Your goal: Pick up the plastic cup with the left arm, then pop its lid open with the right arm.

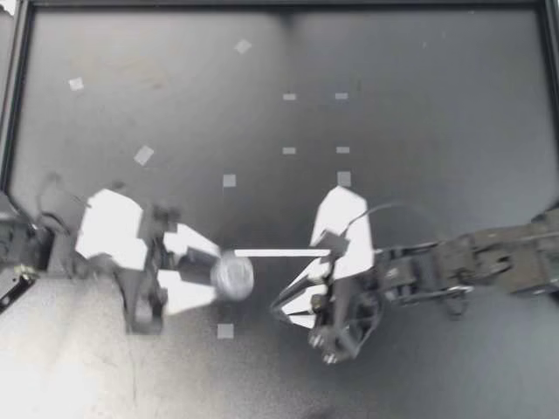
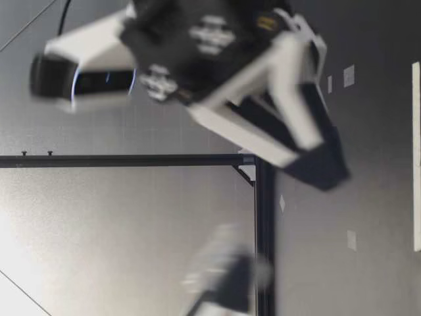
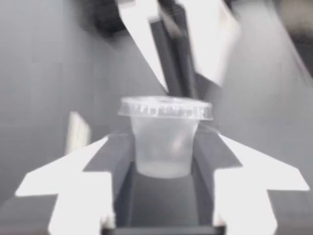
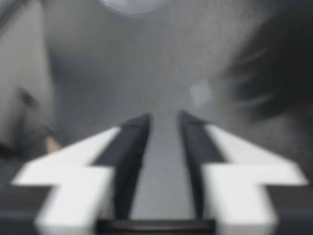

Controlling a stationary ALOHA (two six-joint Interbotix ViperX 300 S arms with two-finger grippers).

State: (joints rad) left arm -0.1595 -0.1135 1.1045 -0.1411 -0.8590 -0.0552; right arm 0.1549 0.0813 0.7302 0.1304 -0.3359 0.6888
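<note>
Pinching a small clear lidded cup (image 1: pixel 234 276) in my left gripper (image 1: pixel 223 277), both fingers pressed against its walls below the rim. Holding it left of the middle of the table (image 1: pixel 419 78), just beside the near end of a white strip (image 1: pixel 281 253). Lifted well clear of the surface. Holding my right gripper (image 1: pixel 281 307) just to the right of the cup, fingers narrowly parted, gripping nothing.

Risks, left to right. At the left gripper: squeezing too hard on thin, soft-looking plastic and buckling the wall or popping the lid. Or gripping too lightly on tapered sides and letting the cup slide down and out. Between the two grippers: very little room, so a real chance of a bump from the right fingertips, tipping or twisting the cup in its pinch. At the right: dragging an arm across the white strip and lifting it.

Counting: one cup, one lid, one white strip, two grippers, ten visible small tape squares (image 1: pixel 229 180) scattered over the table.
</note>
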